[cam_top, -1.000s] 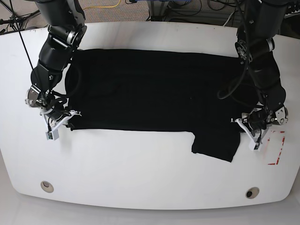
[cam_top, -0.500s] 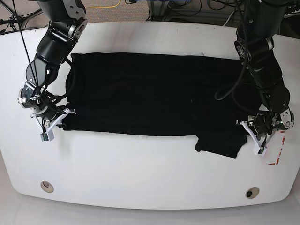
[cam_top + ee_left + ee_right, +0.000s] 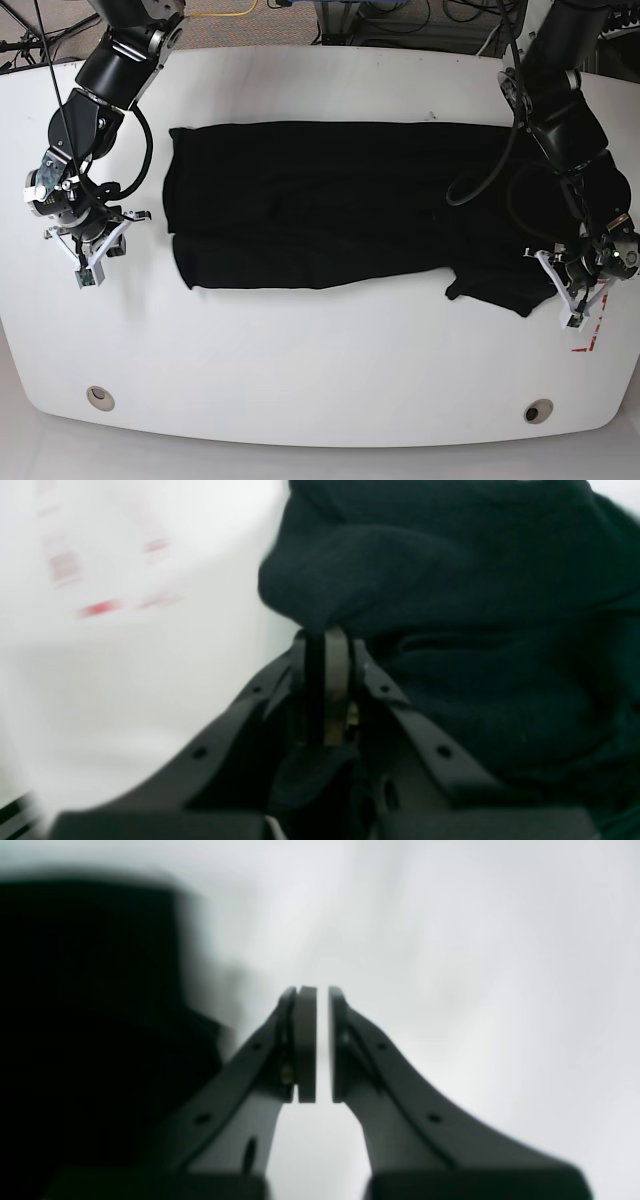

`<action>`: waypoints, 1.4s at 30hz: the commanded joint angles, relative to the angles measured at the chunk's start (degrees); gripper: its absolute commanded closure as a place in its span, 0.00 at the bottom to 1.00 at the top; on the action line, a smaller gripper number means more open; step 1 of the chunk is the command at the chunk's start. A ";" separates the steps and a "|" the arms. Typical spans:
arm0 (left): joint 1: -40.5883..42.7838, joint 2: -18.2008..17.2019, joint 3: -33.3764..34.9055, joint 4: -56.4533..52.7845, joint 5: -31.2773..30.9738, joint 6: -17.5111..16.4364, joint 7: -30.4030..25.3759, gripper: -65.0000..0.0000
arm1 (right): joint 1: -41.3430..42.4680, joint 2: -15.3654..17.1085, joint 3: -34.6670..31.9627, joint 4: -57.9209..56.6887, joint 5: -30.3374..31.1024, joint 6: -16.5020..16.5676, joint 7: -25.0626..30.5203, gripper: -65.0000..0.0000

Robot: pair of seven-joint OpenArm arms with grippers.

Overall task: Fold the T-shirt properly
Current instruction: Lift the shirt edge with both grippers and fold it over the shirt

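Matt black cloth T-shirt (image 3: 320,200), smooth white table (image 3: 320,370)

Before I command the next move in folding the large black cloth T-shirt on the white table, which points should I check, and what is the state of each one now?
1. Left gripper grips the large black cloth T-shirt: ok. Dark cloth is pinched between its pads.
2. Right gripper grips the T-shirt: not ok. Its jaws are shut on nothing, and it is apart from the shirt's edge, over the bare white table.
3. Shirt lies as a neat rectangle: not ok. One part sticks out at the near edge beside the left gripper.
4. Whole shirt lies on the table: ok.
5. Printed side faces down: cannot tell. Only black cloth shows.
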 commanded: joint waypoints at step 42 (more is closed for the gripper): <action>13.01 -3.05 8.13 25.67 -0.50 0.12 6.25 1.00 | 20.05 -4.91 1.42 -37.06 0.18 -0.32 14.18 0.36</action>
